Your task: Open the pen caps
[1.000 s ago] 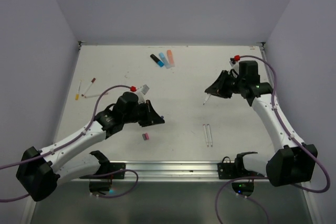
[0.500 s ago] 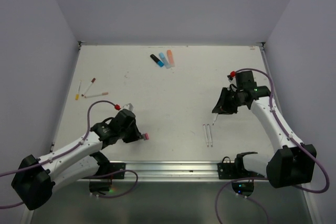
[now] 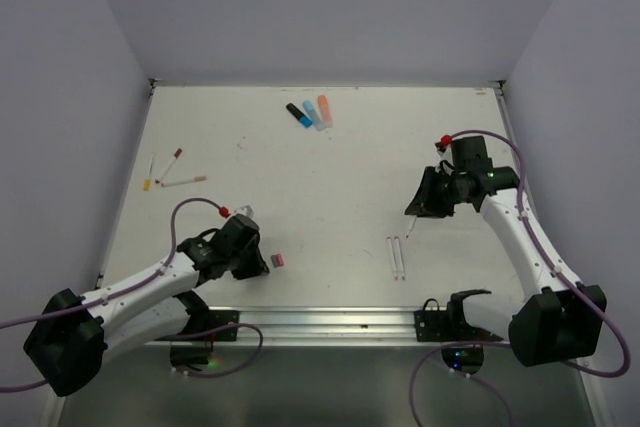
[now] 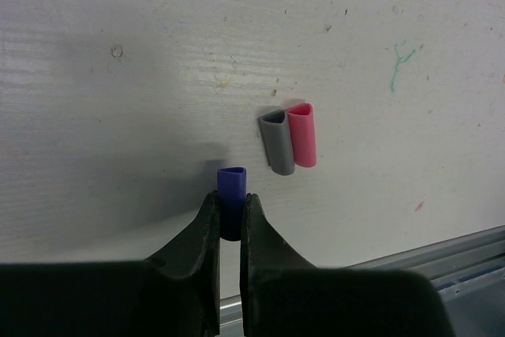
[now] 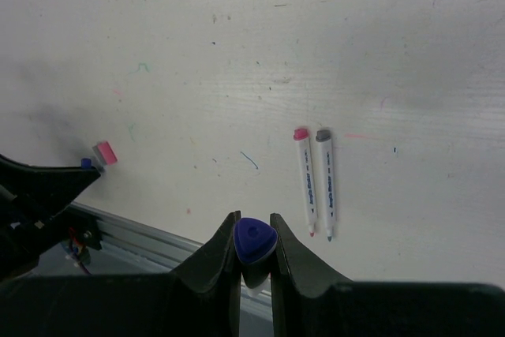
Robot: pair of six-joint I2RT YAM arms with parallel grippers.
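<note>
- left fingers (image 4: 230, 204): narrow, pinched on a purple cap (image 4: 231, 179). The cap is off its pen and held low over the counter (image 4: 118, 116), close to the near edge, with its open mouth facing away from the wrist.
- grey cap (image 4: 276, 141) and pink cap (image 4: 301, 133): they lie loose on the counter, touching side by side, just ahead of the held cap and to its right. Their long axes are parallel and run roughly in line with the fingers' reach.
- Judgement: the purple cap goes down next to this pair, a short shift forward and right. The bare spot is on the grey cap's left.
- right fingers (image 5: 254, 225): narrow, clamped on a thin pen (image 5: 254, 242) seen end-on, with a purple triangular butt. From above, the barrel slants down with its nib toward the counter.
- pink-ended pen (image 5: 304, 181) and grey-ended pen (image 5: 325, 183): uncapped and parallel, nearly touching, with nibs toward the near edge. They lie just ahead of the right fingers, so the right arm is clearly the nearer one.
- Judgement: the held barrel joins this row, laid along the same axis.
- three capped thin pens (image 3: 165, 172) sit at the left, nearer the left arm. Three markers (image 3: 310, 112) sit far centre. Both groups are well apart from either arm.
- Writing: fine print runs along the two laid barrels, too small to read. No brand is legible.
</note>
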